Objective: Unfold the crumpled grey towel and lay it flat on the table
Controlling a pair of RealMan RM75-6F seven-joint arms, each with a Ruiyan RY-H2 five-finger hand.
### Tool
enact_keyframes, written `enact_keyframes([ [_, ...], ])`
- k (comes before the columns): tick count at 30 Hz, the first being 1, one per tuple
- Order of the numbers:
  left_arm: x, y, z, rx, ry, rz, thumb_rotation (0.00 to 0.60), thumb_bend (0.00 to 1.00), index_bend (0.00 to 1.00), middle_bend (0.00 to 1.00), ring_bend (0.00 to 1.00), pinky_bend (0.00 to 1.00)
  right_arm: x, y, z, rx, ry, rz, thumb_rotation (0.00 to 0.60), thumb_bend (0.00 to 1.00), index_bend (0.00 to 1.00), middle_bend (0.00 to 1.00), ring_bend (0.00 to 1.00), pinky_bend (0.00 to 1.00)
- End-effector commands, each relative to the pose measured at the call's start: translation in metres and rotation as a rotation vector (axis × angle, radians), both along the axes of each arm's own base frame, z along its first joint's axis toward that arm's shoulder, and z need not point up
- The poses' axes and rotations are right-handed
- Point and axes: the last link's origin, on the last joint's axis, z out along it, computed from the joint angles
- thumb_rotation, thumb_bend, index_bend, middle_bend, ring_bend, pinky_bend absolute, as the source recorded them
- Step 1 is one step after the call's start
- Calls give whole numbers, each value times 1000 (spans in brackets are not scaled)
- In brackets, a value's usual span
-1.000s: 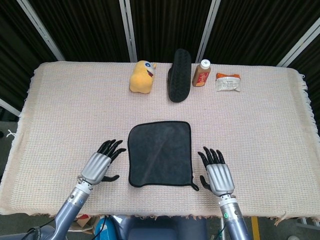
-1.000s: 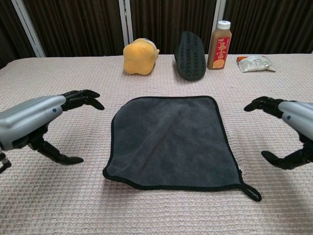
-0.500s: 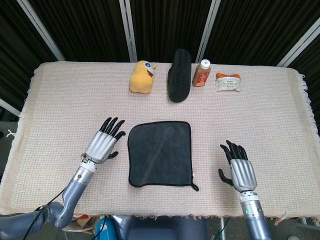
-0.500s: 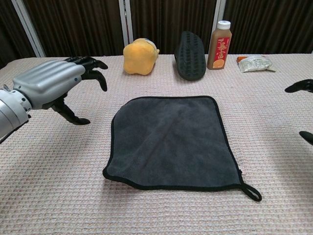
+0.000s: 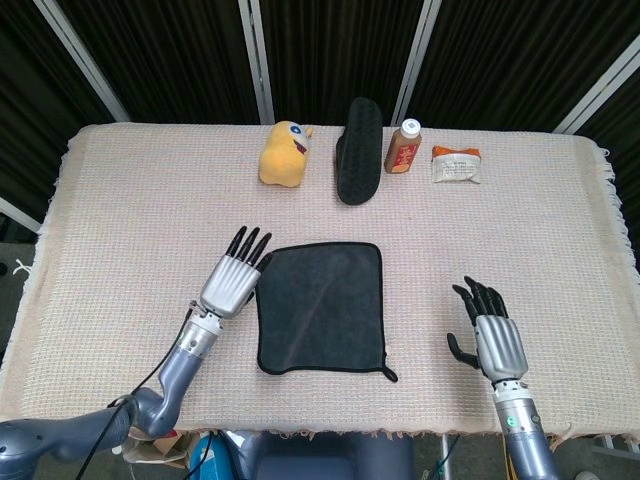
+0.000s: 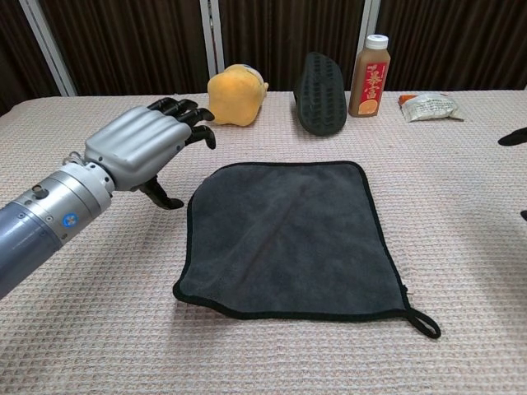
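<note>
The grey towel (image 5: 320, 306) (image 6: 288, 235) lies spread flat on the table, a dark square with a black hem and a small loop at its near right corner. My left hand (image 5: 231, 284) (image 6: 142, 150) hovers open just beside the towel's left edge, fingers apart and pointing toward the far side, holding nothing. Well to the right of the towel, near the table's front edge, my right hand (image 5: 492, 335) is open too and holds nothing. In the chest view only its fingertips (image 6: 515, 137) show at the right border.
Along the far edge stand a yellow plush toy (image 5: 283, 153), a black shoe sole on its side (image 5: 357, 150), a brown bottle (image 5: 402, 146) and a white snack packet (image 5: 456, 164). A woven beige cloth (image 5: 130, 220) covers the table.
My left hand moved forward and inward to the towel's left edge. My right hand drew away to the right. The towel stayed put.
</note>
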Motion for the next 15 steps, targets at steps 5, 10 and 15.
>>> enact_keyframes([
  [5,3,9,-17,24,20,2,600,11,185,40,7,62,-2,-1,2,-14,-18,1,600,395,125,53,0,13],
  [10,0,14,-24,26,30,10,600,11,177,39,7,62,-4,-3,2,-25,-33,-8,600,395,125,53,0,13],
  [15,-1,14,-34,16,44,10,600,11,179,38,7,62,-6,-6,4,-40,-49,-17,600,395,125,53,0,13],
])
